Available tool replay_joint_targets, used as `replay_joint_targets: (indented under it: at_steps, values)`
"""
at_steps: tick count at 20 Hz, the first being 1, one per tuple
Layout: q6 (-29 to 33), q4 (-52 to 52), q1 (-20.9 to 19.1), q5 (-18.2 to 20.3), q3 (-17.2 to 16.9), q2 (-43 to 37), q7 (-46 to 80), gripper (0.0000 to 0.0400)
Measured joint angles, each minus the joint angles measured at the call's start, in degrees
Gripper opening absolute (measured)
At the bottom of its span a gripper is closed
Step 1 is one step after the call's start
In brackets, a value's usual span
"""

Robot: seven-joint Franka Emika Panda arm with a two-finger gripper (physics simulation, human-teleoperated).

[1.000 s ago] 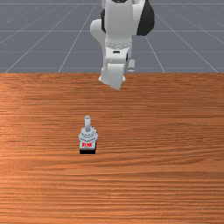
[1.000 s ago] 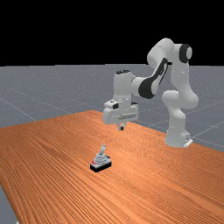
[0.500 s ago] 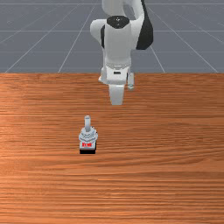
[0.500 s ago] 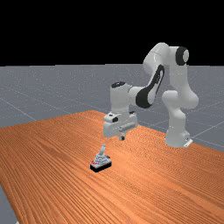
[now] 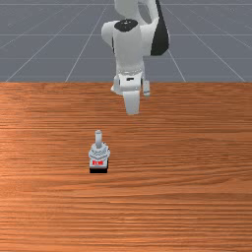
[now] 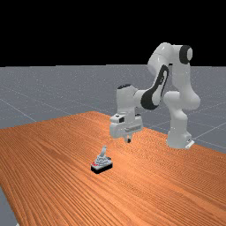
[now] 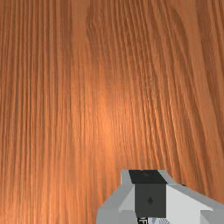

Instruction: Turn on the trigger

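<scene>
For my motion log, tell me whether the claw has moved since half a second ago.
Yes, the claw has shifted slightly toward the far view's right, away from the unmoved grey joystick.

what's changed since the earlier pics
The gripper has come down closer to the table over the last second, then in the latest half second drifted a little toward the far view's right, away from the joystick. Nothing was taken hold of or let go. The joystick stayed put, its stick still upright.
</scene>
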Motion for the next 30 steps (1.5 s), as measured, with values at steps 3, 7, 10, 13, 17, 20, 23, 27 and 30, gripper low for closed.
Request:
replay_joint_targets:
  at_steps: [3,7,10,13,17,20,23,27,30]
  values:
    - [0.9,0.2,1.3,-5.6,-1.8,0.3,10.5,0.0000]
    - [0.4,0.7,-1.8,-5.0,-3.9,0.7,4.9,0.0000]
    - [-1.0,1.8,-5.0,-0.9,-3.9,1.2,-5.4,0.0000]
    - [0.6,1.3,-4.7,-4.0,-4.4,1.7,-3.9,0.0000]
    - [2.8,1.3,-5.8,0.3,-3.3,4.4,-6.9,0.0000]
    - [5.0,0.7,-3.4,-7.1,-5.5,5.3,-0.1,0.0000]
    - [4.9,0.8,-4.2,-3.9,-4.3,5.5,-2.6,0.0000]
    - [5.1,1.0,-4.6,-2.5,-5.0,6.0,-0.2,0.0000]
    - [4.7,1.6,-6.0,-2.4,-5.4,6.3,-3.4,0.0000]
